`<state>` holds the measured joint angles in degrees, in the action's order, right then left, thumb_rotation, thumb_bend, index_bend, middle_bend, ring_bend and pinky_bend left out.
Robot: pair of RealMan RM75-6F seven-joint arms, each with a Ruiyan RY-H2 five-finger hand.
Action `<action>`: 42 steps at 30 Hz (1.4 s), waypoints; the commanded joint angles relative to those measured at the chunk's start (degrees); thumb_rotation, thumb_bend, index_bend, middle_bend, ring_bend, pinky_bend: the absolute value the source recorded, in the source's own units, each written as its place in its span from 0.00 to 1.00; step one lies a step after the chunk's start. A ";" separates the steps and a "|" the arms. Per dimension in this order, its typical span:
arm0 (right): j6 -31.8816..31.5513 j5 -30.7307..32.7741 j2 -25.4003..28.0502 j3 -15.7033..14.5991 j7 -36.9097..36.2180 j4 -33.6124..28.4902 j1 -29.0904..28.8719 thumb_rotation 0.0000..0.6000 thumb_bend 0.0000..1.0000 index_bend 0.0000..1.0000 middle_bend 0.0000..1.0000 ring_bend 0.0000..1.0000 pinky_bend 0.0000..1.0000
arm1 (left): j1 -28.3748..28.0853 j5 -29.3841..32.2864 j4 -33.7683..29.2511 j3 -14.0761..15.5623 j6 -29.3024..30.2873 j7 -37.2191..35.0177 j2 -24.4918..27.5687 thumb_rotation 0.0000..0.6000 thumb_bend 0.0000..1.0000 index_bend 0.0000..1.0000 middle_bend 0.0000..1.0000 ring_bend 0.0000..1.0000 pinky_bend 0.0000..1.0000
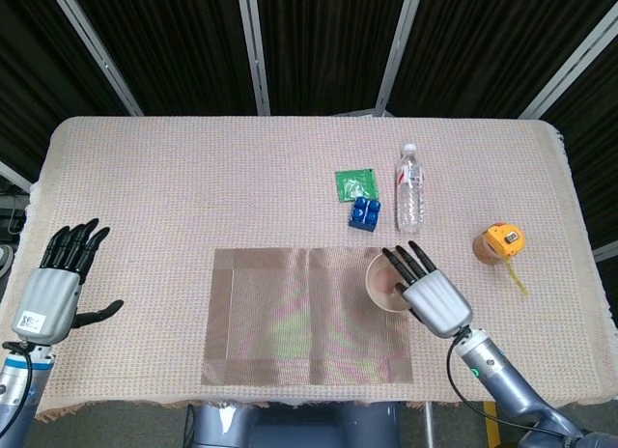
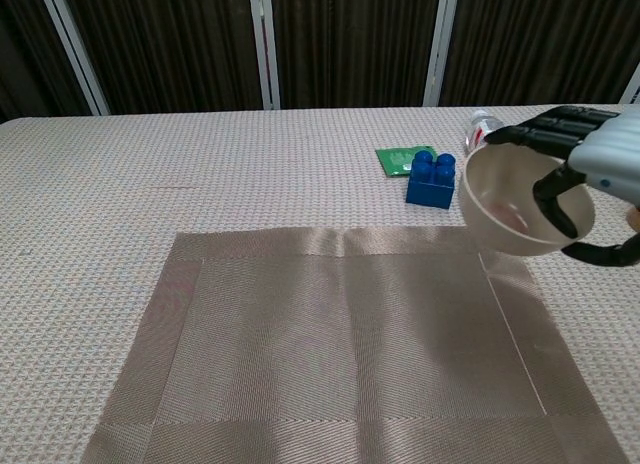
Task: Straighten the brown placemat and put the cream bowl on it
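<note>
Holding the bowl (image 2: 505, 202) over the placemat's (image 1: 290, 318) right edge.
Left hand (image 1: 53, 284) hovers at the table's (image 1: 193, 178) left edge, fingers spread, holding nothing; right hand (image 1: 425, 292) grips the tilted bowl's rim, above the mat, near the blue block (image 2: 430, 179) and bottle (image 1: 411, 187).

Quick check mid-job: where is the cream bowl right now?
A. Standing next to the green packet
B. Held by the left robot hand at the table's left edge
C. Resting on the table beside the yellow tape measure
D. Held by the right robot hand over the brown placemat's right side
D: the right robot hand grips the cream bowl, tilted and lifted above the right part of the brown placemat, as the chest view shows.
</note>
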<state>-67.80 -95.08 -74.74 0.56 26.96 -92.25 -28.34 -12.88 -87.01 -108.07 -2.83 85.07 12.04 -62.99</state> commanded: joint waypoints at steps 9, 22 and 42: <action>15.60 8.33 -6.50 3.02 13.28 -5.80 -8.00 1.00 0.32 0.73 0.00 0.00 0.00 | 0.11 1.59 1.11 -0.32 -1.00 -1.38 0.64 1.00 0.00 0.00 0.00 0.00 0.00; 15.74 14.98 -15.01 3.76 23.02 -3.27 -9.27 1.00 0.25 0.45 0.00 0.00 0.00 | -0.07 1.56 1.11 -0.50 -2.04 -1.14 0.38 1.00 0.00 0.00 0.00 0.00 0.00; -2.56 6.10 0.67 -2.98 20.07 -16.38 0.50 1.00 0.00 0.00 0.00 0.00 0.00 | 1.00 1.59 2.79 -1.03 -0.47 -0.64 -0.30 1.00 0.00 0.00 0.00 0.00 0.00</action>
<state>-64.77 -84.45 -79.42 0.04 50.65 -106.40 -31.50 -12.20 -85.26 -105.69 -3.87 84.19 11.33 -62.96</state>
